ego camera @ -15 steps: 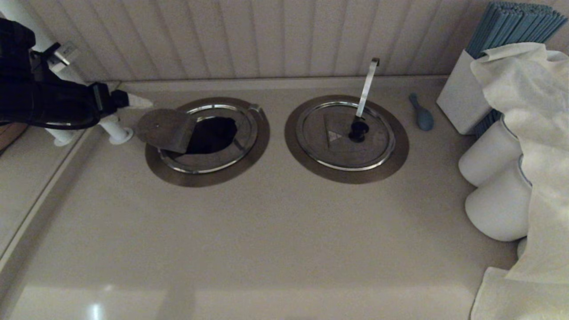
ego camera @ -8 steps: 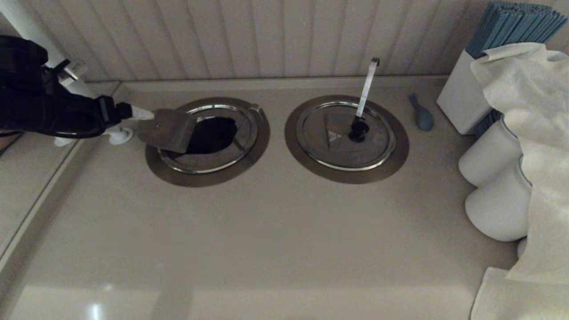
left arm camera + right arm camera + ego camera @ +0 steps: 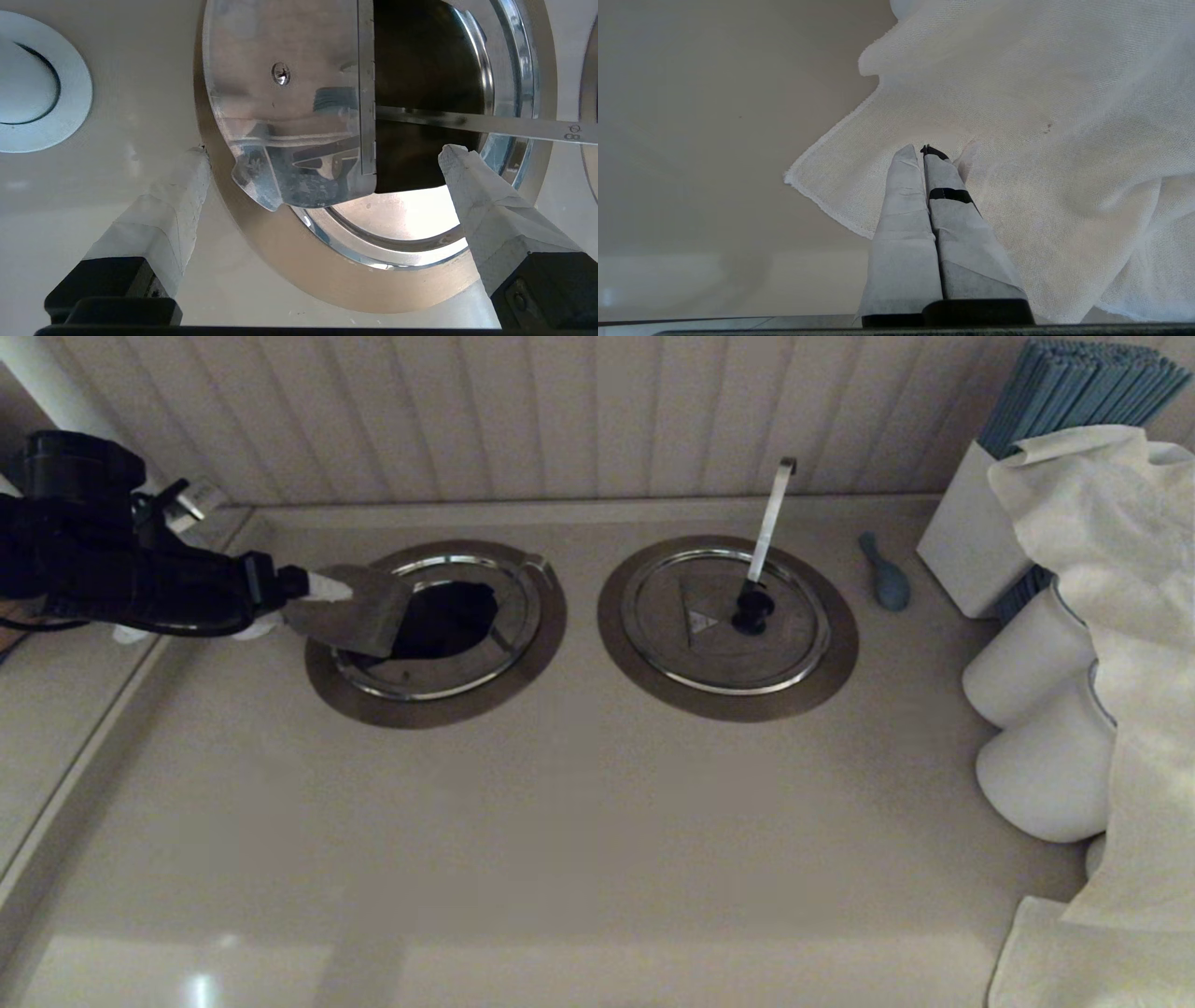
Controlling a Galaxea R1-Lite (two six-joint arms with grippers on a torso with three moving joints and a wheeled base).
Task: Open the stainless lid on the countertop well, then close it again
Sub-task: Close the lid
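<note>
- Another lid [image 3: 709, 644], a flat, shiny steel disc with a black knob [image 3: 752, 609], lies shut on its brown-ringed well [image 3: 616, 616], on the surface's right.
- On the twin well [image 3: 523, 663], your lid, a polished half-round flap [image 3: 350, 607], stands tilted up.
- Your left end effector [image 3: 325, 153] is spread wide around that flap's corner, gripping nothing.
- Your right end effector [image 3: 924, 151] is pressed together over woven white cloth [image 3: 1064, 140].

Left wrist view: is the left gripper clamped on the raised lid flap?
No, the left gripper stands open, its fingers spread wide on either side of the lid flap.
</note>
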